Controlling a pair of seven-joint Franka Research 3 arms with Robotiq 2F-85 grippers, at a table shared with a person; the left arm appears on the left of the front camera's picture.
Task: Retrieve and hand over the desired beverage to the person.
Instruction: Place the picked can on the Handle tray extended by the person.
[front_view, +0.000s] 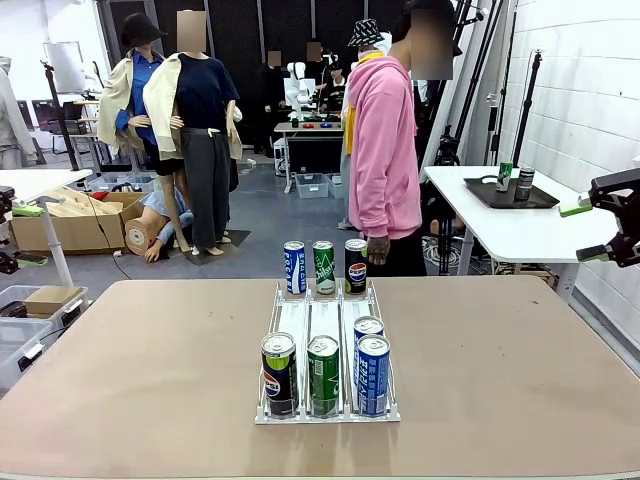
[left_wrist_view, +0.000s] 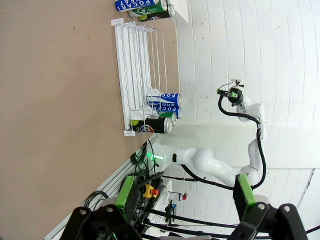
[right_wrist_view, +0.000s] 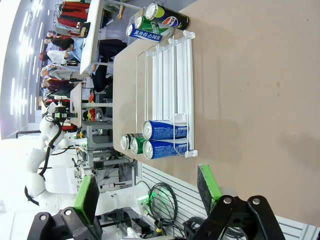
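The person (front_view: 385, 150) in a pink hoodie stands at the table's far side, one hand hanging by the edge. A white wire rack (front_view: 327, 318) lies mid-table. In its near end stand a black Pepsi can (front_view: 279, 373), a green can (front_view: 322, 375) and two blue cans (front_view: 372, 372). Beyond its far end stand a blue can (front_view: 294, 267), a green can (front_view: 323, 267) and a Pepsi can (front_view: 355, 265). My left gripper (front_view: 25, 236) (left_wrist_view: 186, 200) hangs open off the table's left side. My right gripper (front_view: 598, 230) (right_wrist_view: 148, 192) hangs open off the right side. Both are far from the cans.
A white side table (front_view: 520, 225) at the right carries a black tray (front_view: 510, 193) with two cans. Cardboard boxes (front_view: 70, 215) and plastic bins (front_view: 20, 320) sit on the floor at the left. The tan tabletop (front_view: 150, 370) is bare around the rack.
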